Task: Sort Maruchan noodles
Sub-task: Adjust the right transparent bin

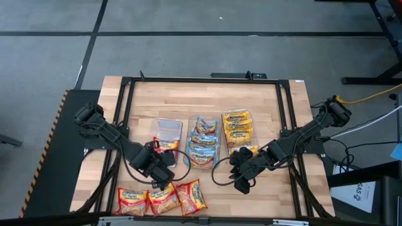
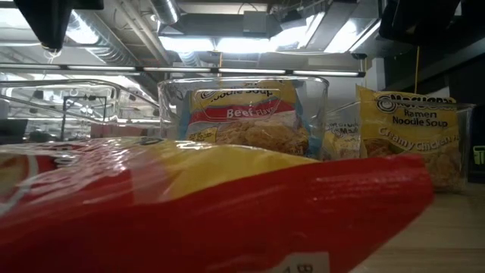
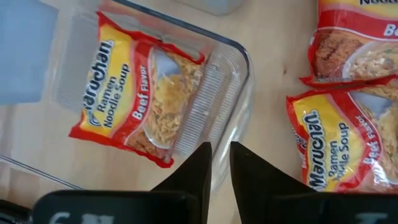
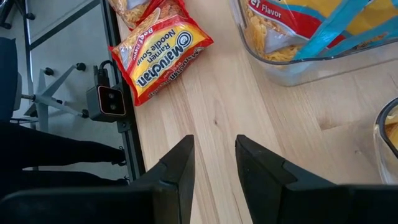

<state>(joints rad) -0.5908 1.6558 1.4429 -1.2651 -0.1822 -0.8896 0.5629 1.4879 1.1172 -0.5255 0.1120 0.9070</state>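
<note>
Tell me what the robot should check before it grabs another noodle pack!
1. Beef packet lying inside the left tub: ok.
2. Left gripper let go, fingers slightly apart, nothing between them: ok.
3. Red packets waiting at the table's front edge, three in a row: ok.
4. Right gripper open and empty above bare wood: ok.
5. Middle tub holds blue-trimmed packets, right tub yellow ones: ok.

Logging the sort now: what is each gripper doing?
Left gripper: fingers slightly apart, empty, above the clear plastic tub.
Right gripper: open, empty.
</note>
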